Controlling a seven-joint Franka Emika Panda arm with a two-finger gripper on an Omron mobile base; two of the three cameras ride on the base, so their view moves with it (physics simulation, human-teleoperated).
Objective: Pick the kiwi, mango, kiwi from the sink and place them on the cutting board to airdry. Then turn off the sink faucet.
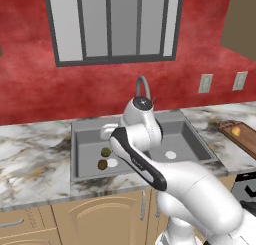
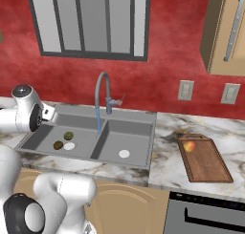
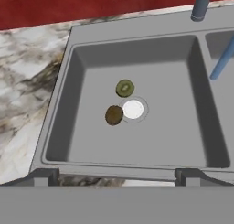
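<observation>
In the left basin of the grey sink (image 3: 59, 109) two kiwis lie beside the white drain (image 3: 133, 109). One kiwi is olive-green (image 3: 124, 88) (image 2: 69, 135) (image 1: 106, 152), the other brown (image 3: 114, 114) (image 2: 58, 145) (image 1: 102, 164). My gripper (image 3: 118, 177) hovers above the basin's near rim, open, with nothing between its fingertips (image 3: 48, 176). The orange mango (image 2: 190, 146) (image 1: 236, 131) rests on the far end of the reddish-brown cutting board (image 2: 208, 164) (image 1: 245, 141), right of the sink. The sink faucet (image 2: 102, 97) (image 1: 143, 86) stands behind the divider, and a blue water stream (image 2: 98, 121) runs from its spout.
The right basin (image 2: 125, 142) holds just its white drain (image 2: 124, 154). Marble counter (image 2: 165, 156) lies between sink and board, and more counter (image 1: 30, 154) extends left of the sink. A dark stove (image 2: 206, 214) sits below the board. My own arm (image 1: 150, 164) covers part of the sink in the left base view.
</observation>
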